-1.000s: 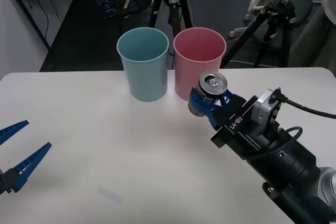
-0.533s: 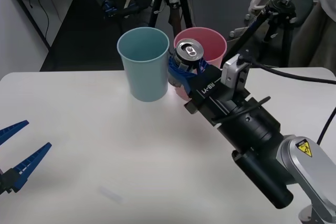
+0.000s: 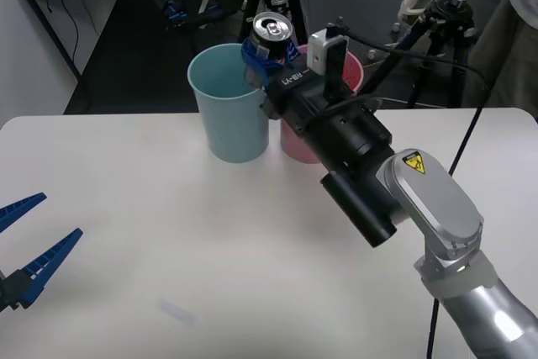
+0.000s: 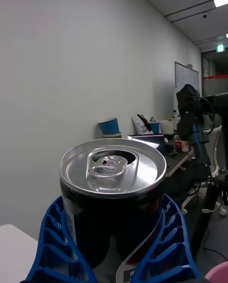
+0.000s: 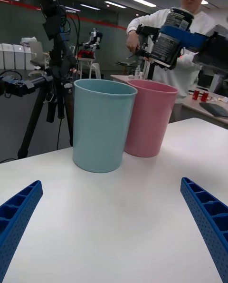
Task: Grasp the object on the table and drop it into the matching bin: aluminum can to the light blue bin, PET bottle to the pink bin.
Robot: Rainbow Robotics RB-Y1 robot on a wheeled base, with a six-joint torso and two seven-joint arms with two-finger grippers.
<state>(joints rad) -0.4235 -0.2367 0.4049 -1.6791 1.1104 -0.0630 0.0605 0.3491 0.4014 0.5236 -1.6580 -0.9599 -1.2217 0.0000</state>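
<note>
Right arm has swung up and toward 11 o'clock since the last two frames: can went from in front of the pink bin, to over the gap between bins, to where it is now. Left arm hasn't moved.

Right gripper [image 3: 267,55] is clamped on the aluminum can [image 3: 271,35], blue fingers [image 4: 171,245] cupping both sides of the can body. Can is off the table, roughly upright with a slight tilt, pull-tab top facing up. In the front view it sits above the rim of the light blue bin [image 3: 229,111] at that bin's 2 o'clock edge, right next to the pink bin [image 3: 296,136]. From the left wrist view the can [image 5: 169,45] looks to hang higher and more over the pink bin [image 5: 149,119] than the light blue bin [image 5: 102,126], so can't tell exactly which opening it's over.

Bins stand side by side, touching or nearly so, at the table's [image 3: 210,241] 12 o'clock edge.

Left gripper [image 3: 23,251] is parked low at 8 o'clock over the table, fingers spread wide, holding nothing.
</note>
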